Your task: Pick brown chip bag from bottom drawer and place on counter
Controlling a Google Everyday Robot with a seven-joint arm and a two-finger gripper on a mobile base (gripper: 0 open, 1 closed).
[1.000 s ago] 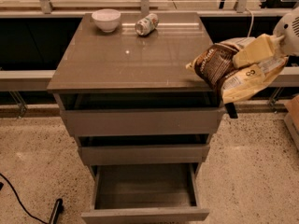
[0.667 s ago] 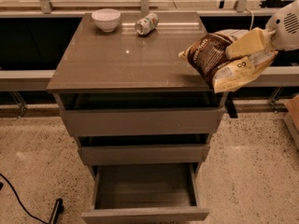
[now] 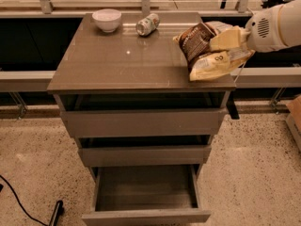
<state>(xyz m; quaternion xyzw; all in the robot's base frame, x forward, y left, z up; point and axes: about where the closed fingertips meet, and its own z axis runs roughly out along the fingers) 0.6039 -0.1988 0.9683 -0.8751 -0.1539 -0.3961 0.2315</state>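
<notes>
The brown chip bag [image 3: 203,51], dark brown on its left part and pale cream-yellow on its right, is held over the right side of the counter [image 3: 117,60], above its surface. My gripper [image 3: 225,42] comes in from the right on a white arm and is shut on the bag, its pale yellow fingers [image 3: 225,37] clamped across it. The bottom drawer [image 3: 146,197] is pulled out below, and its dark grey inside shows nothing in it.
A white bowl [image 3: 106,20] and a printed drink can [image 3: 147,24] lying on its side sit at the back of the counter. The two upper drawers [image 3: 141,121] stand slightly ajar. A black cable [image 3: 21,204] runs on the speckled floor at lower left. A box edge [image 3: 295,119] shows at right.
My gripper has carried the chip bag to the left, from beyond the counter's right edge to over its right side.
</notes>
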